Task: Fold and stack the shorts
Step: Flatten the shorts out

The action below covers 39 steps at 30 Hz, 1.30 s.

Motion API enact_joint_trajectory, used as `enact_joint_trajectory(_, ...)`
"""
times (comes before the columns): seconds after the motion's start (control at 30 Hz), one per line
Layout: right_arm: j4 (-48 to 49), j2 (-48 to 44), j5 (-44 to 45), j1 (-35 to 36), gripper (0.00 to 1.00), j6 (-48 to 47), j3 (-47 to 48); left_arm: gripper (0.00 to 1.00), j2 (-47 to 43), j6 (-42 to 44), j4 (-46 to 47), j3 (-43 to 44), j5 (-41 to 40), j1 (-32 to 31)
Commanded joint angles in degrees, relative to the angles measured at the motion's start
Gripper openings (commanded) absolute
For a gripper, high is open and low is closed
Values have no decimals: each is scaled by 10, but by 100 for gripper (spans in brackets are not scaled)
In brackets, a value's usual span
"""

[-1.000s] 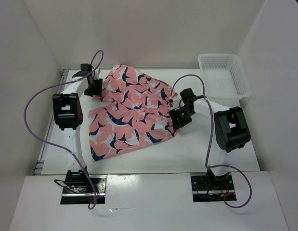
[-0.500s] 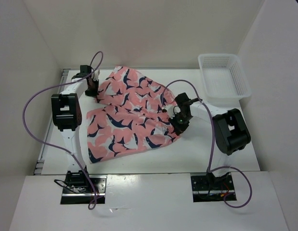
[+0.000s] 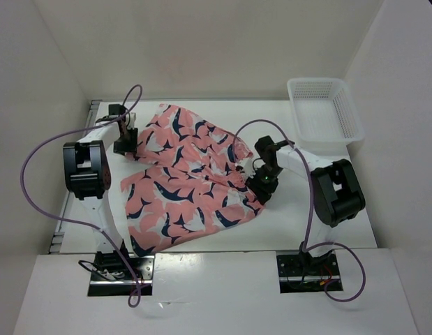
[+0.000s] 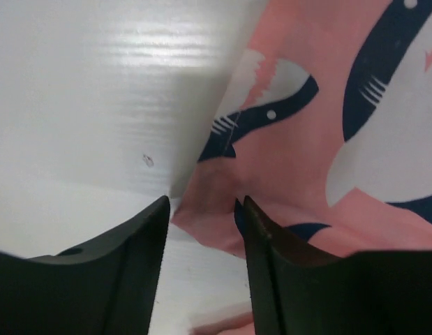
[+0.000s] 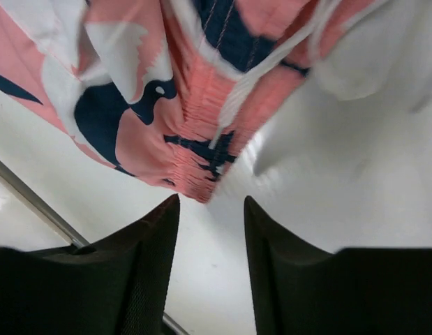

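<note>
The salmon-pink shorts (image 3: 188, 178) with navy-and-white whale shapes lie spread on the white table. My left gripper (image 3: 125, 145) is at their far left edge. In the left wrist view it (image 4: 204, 202) is open, and a corner of the shorts (image 4: 320, 139) lies loose between the fingertips. My right gripper (image 3: 262, 187) is at their right edge. In the right wrist view it (image 5: 211, 199) is open and empty, with the gathered waistband corner of the shorts (image 5: 195, 132) just beyond the fingertips.
A white perforated basket (image 3: 322, 112) stands at the far right corner of the table. White walls close in the table on the left, back and right. Purple cables loop over both arms.
The shorts have shifted toward the near left and lie flatter. The left gripper moved left and the right gripper moved nearer. Both now stand open at the fabric's edges.
</note>
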Motion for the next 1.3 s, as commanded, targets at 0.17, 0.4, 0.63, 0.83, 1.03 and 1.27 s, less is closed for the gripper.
enact_joint_trajectory(0.17, 1, -22, -95, -82, 63, 93, 246, 61, -58, 1, -25, 96, 43, -4)
enact_joint_trajectory(0.4, 51, -27, -37, -68, 63, 103, 225, 57, -106, 1, -92, 108, 62, -23)
enact_joint_trajectory(0.63, 161, -164, 37, 25, 63, -59, 39, 57, -372, 1, -177, -215, -8, -207)
enact_joint_trajectory(0.83, 175, -173, 51, 71, 63, -86, -11, 65, -597, 1, -276, -381, -48, -401)
enact_joint_trajectory(1.03, 175, -253, 82, 138, 63, -138, -111, 76, -573, 1, -344, -407, 10, -473)
enact_joint_trajectory(1.27, 231, -277, 117, 150, 64, -77, -149, 87, -532, 1, -307, -469, 22, -486)
